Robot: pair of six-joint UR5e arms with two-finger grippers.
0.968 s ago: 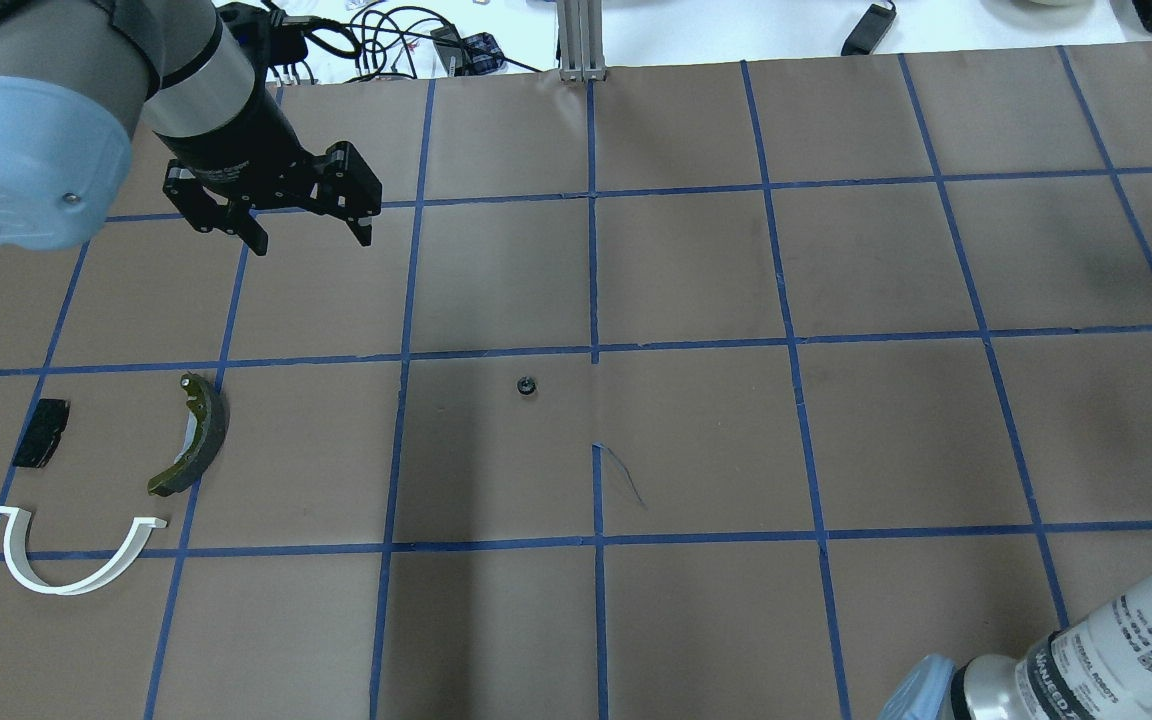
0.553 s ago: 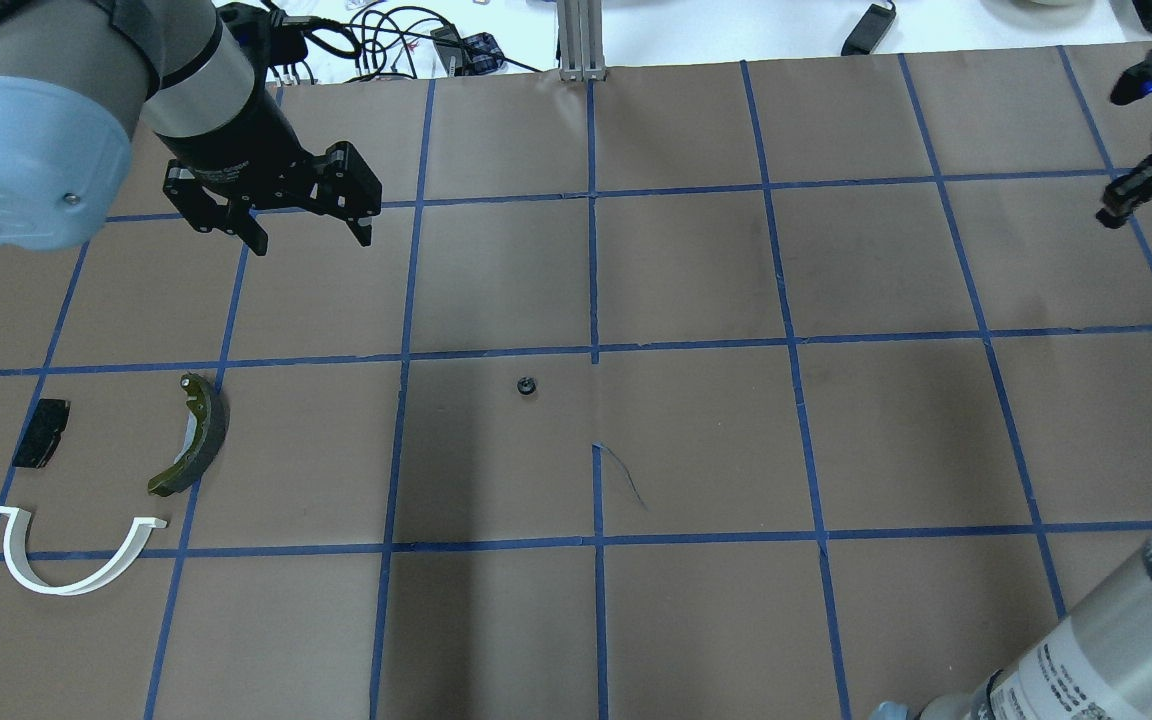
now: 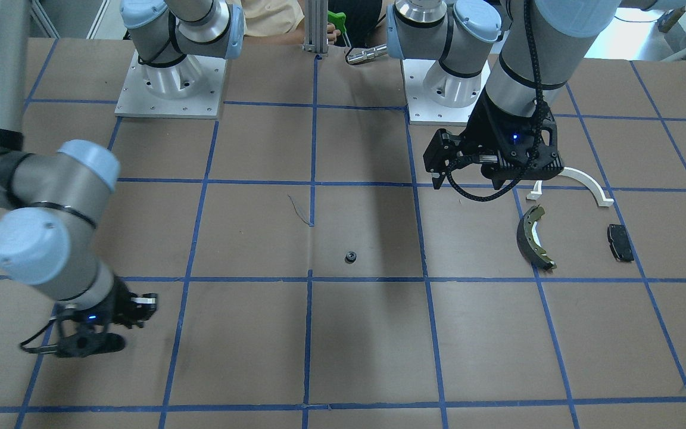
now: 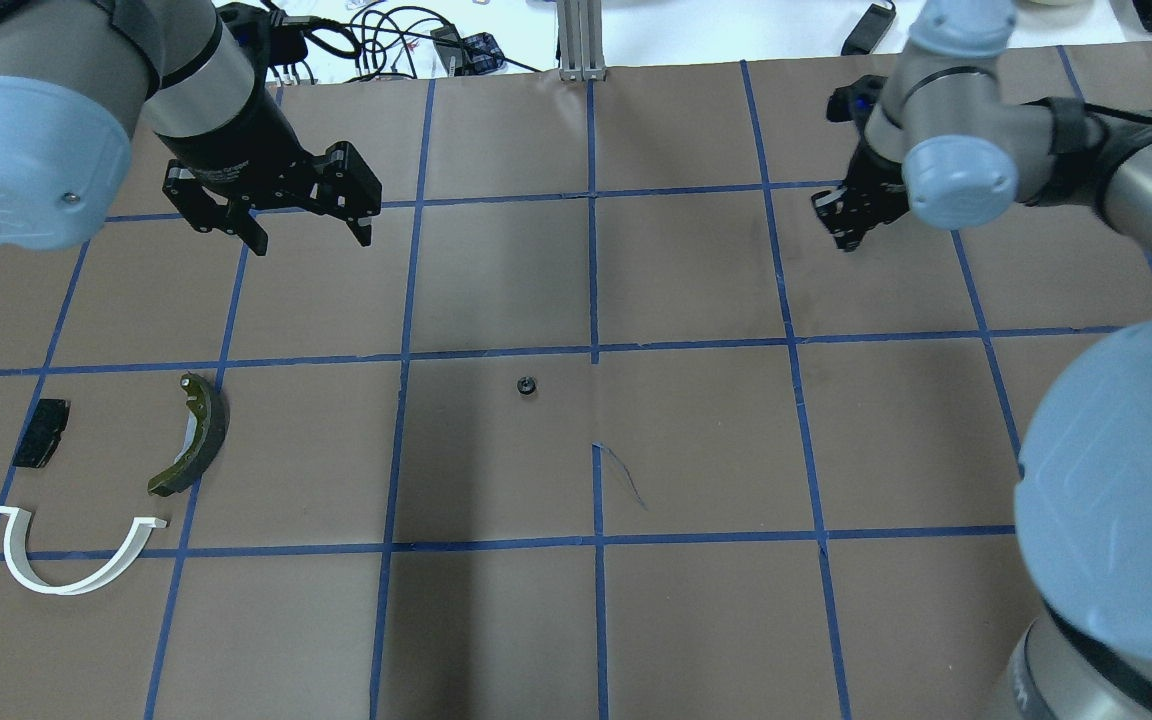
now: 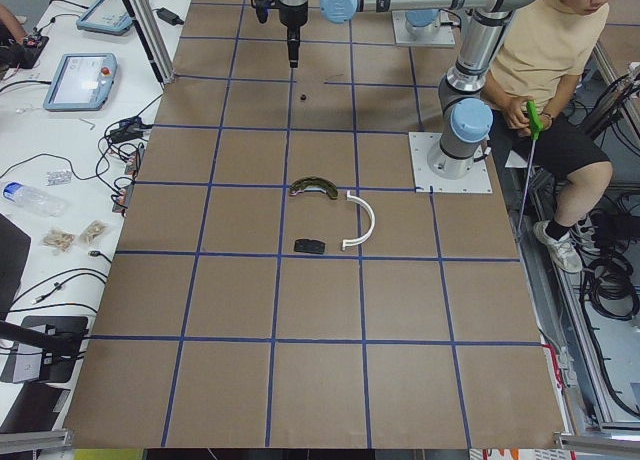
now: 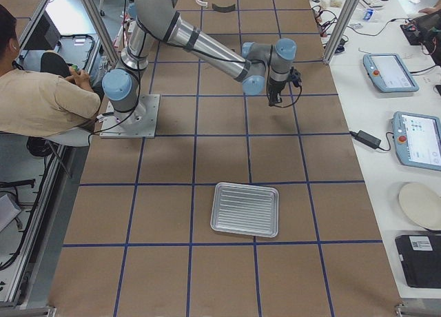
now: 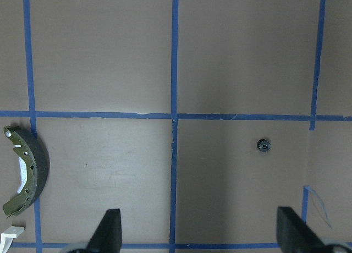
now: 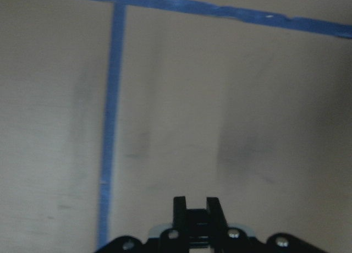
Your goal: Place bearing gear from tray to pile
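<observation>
The bearing gear (image 4: 527, 386) is a tiny black toothed ring lying alone on the brown paper near the table's middle, also seen as the bearing gear (image 7: 263, 146) in the left wrist view. Apart at the left lie a white half-ring (image 4: 76, 565), a dark brake shoe (image 4: 198, 435) and a small black pad (image 4: 41, 432). My left gripper (image 4: 311, 240) hangs open and empty behind these things, left of the gear. My right gripper (image 4: 848, 238) hovers over the far right squares, fingers closed on another bearing gear. The tray (image 6: 245, 209) shows in the exterior right view.
Blue tape lines divide the brown paper into squares. Cables and a metal post (image 4: 581, 40) stand beyond the far edge. My right arm's elbow (image 4: 1126, 470) fills the lower right of the overhead view. A seated person (image 5: 545, 70) is beside the robot bases.
My right arm has swung in from the right edge, bringing its gripper leftward over the far right squares. The left gripper, the lone gear and the things at the left have not moved.
</observation>
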